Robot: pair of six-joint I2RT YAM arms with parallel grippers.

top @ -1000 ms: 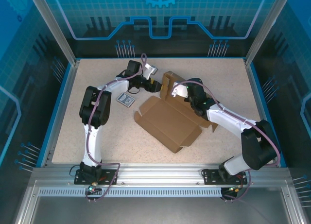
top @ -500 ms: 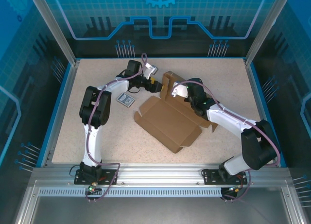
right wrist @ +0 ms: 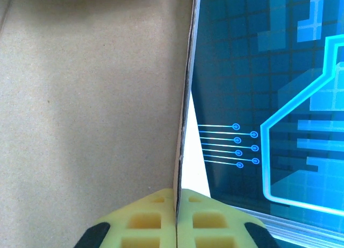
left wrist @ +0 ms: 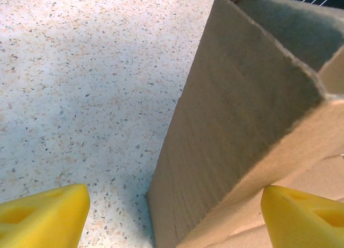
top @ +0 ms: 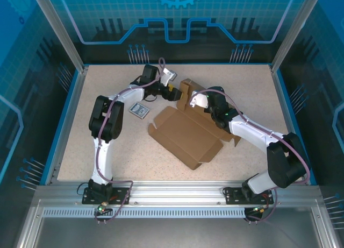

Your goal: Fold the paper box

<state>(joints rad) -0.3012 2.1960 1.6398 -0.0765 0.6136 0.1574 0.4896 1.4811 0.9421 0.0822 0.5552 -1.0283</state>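
A raised flap of the brown cardboard mailer box [top: 185,132] is clamped by the right hand [right wrist: 177,207]. The left hand [left wrist: 173,214] is held open beside it.

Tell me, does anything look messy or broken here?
Nothing looks spilled or torn. The paper box lies crooked and only half folded, one end flap standing up. A small printed card sits loose beside it on the table.

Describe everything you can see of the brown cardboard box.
The box is plain brown cardboard, a die-cut sheet with flaps and tabs, half folded. Its main panel lies flat on the speckled table; far flaps stand upright. The right tool is shut on one raised panel's edge; the open left tool straddles a raised flap's corner.
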